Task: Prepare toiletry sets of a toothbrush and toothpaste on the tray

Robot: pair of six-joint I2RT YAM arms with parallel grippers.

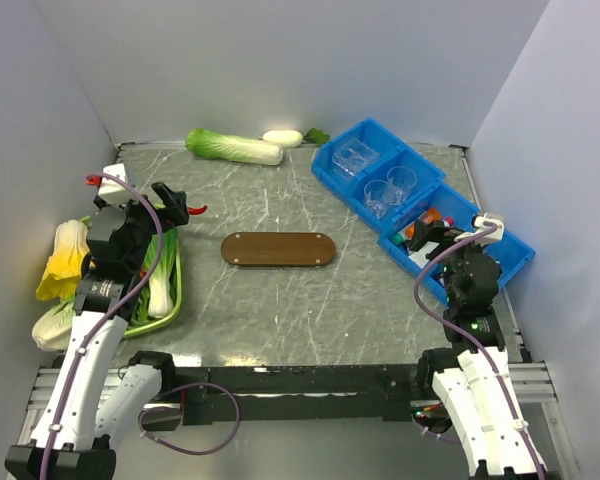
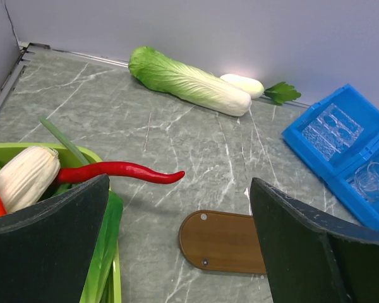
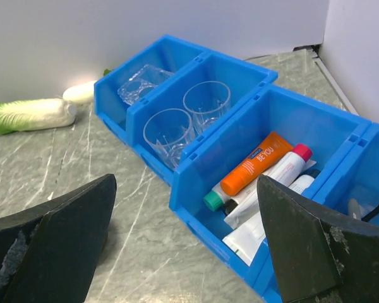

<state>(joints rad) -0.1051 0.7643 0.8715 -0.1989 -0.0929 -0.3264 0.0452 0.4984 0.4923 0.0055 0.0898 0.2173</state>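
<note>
Both hands are spread wide, nothing in either grip. The left hand [image 2: 177,243] hovers at nine o'clock of the flat dark-brown wooden tray [image 1: 278,249], one finger over the green curved-rim dish [image 2: 25,149]. The tray lies at the middle of the grey marbled desk [image 1: 280,320]. Over at its three o'clock, the right hand [image 3: 183,252] hangs just short of the blue plastic bins [image 3: 196,170]. There's the small orange toothpaste tube [image 3: 258,163], lying in one compartment against white tubes [image 3: 243,237], well apart from the tray.
</note>
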